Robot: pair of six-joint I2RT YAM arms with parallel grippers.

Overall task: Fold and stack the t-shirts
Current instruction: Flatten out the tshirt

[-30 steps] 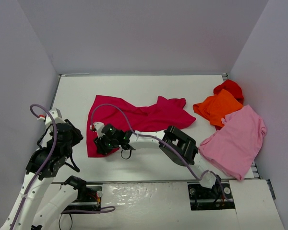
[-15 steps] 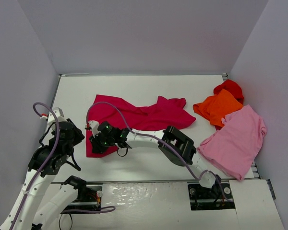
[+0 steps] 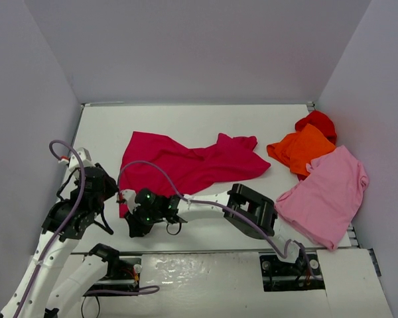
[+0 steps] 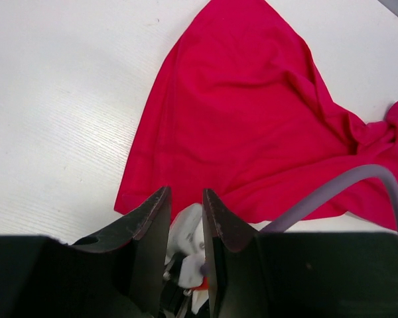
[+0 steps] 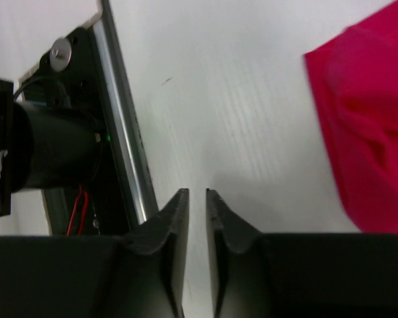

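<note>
My crimson t-shirt (image 3: 189, 162) is sprawled mid-table, soft and rumpled, a wide triangular flap at the left and a bunched, wrinkly end toward the right. My right gripper (image 5: 191, 199) hangs over bare white table (image 3: 186, 122) just off that shirt's near-left corner, fingers nearly together and gripping nothing. My left gripper (image 4: 186, 202) sits further left, narrow gap, also empty. Over at the right: light pink t-shirt (image 3: 328, 192) lying flattish, orange t-shirt (image 3: 302, 149) crumpled behind it, bright red t-shirt (image 3: 316, 121) wadded at the far edge.

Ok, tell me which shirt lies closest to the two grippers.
The crimson t-shirt, spread alone mid-table. Its near-left corner lies beside the right gripper; the pink, orange and red ones sit far right.
</note>
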